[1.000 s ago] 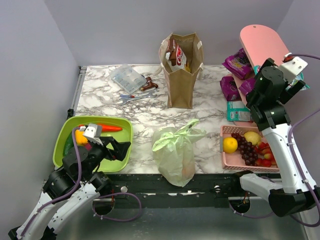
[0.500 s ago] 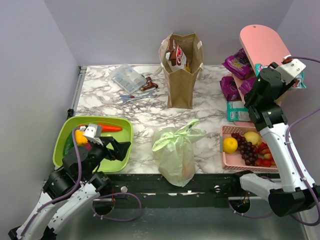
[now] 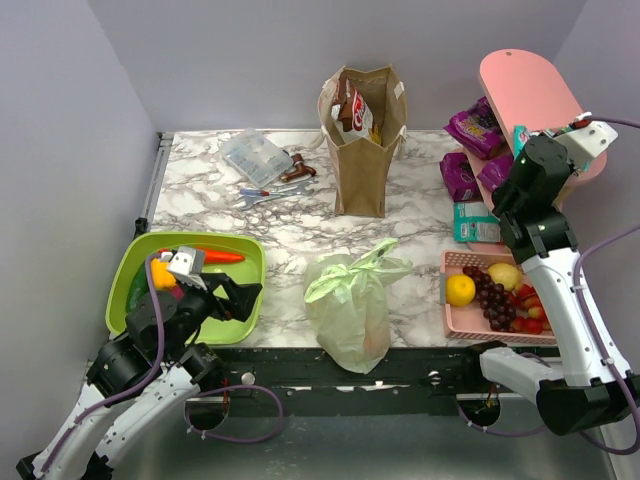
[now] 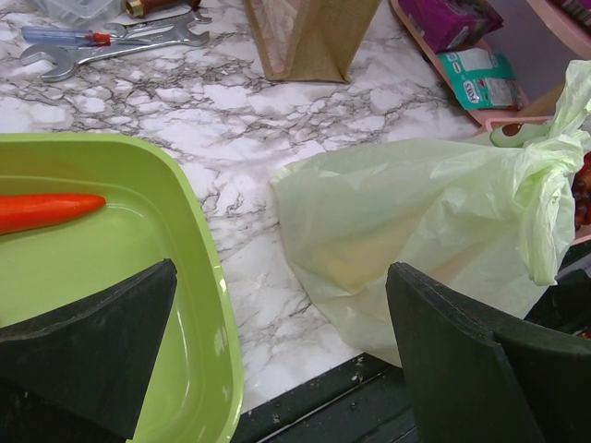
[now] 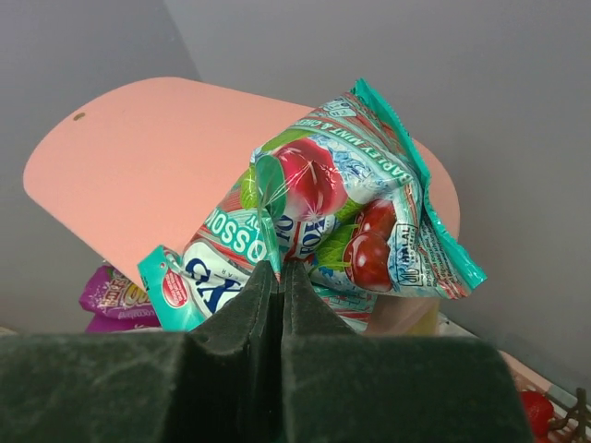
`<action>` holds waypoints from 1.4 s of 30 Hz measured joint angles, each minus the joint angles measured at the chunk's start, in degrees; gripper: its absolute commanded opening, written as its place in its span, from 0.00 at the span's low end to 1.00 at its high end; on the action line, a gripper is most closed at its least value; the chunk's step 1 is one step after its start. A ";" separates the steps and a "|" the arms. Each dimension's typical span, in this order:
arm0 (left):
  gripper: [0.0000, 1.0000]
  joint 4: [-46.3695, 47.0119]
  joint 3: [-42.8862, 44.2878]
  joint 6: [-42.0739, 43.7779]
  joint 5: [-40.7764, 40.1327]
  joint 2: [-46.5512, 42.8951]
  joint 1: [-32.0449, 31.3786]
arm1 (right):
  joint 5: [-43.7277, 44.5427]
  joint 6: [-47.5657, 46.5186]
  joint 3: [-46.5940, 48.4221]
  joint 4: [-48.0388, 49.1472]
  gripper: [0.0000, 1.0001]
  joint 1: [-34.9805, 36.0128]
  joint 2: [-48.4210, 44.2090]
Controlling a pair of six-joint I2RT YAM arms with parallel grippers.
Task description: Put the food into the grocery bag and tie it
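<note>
The pale green grocery bag [image 3: 350,310] stands at the table's front edge with its handles bunched on top; something yellowish shows through its skin [image 4: 369,258]. An orange [image 3: 460,290] lies with grapes and a lemon in the pink basket [image 3: 452,322]. A carrot [image 3: 215,256] and a yellow-orange piece [image 3: 160,275] lie in the green tray [image 3: 250,250]. My left gripper [image 3: 235,295] hangs open over the tray's right rim [image 4: 208,268], left of the bag [image 4: 416,212]. High at the back right, my right gripper [image 5: 280,268] is shut on the edge of a teal cherry-candy packet [image 5: 351,212].
A brown paper bag [image 3: 362,140] with snacks stands at the back middle. Wrenches [image 3: 270,195] and a clear box [image 3: 255,155] lie to its left. A pink board [image 3: 530,85], purple packets [image 3: 475,125] and a flat teal packet [image 3: 470,222] crowd the right side.
My right gripper has closed from wide open onto the teal packet's edge, its wrist shifting slightly left. The left arm and the green bag have not moved.
</note>
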 measured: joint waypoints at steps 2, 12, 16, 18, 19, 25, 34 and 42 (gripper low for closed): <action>0.99 0.00 0.00 0.00 0.00 0.11 0.00 | -0.98 0.61 0.00 -0.04 0.01 -0.11 -0.13; 0.99 -0.02 0.00 -0.02 -0.04 0.66 0.00 | -7.06 2.71 0.15 -0.85 0.01 -0.15 -0.48; 0.98 -0.02 0.00 -0.02 -0.07 0.70 0.00 | -9.92 3.02 0.15 -0.81 0.01 -0.15 -0.44; 0.98 -0.02 0.00 -0.02 -0.09 0.70 0.00 | -11.39 3.15 0.15 -0.76 0.01 -0.15 -0.33; 0.99 -0.02 0.00 -0.02 -0.09 0.70 0.00 | -12.22 3.17 0.15 -0.74 0.01 -0.15 -0.28; 0.99 -0.02 0.00 -0.02 -0.09 0.70 0.00 | -20.44 3.48 0.15 -0.48 0.01 -0.15 -0.22; 0.99 -0.02 0.00 -0.02 -0.11 1.40 0.00 | -33.81 5.60 -0.07 -0.83 0.01 -0.13 0.83; 0.99 -0.02 0.00 -0.02 -0.09 1.55 0.00 | -41.35 7.67 -0.07 -1.79 0.01 -0.09 1.79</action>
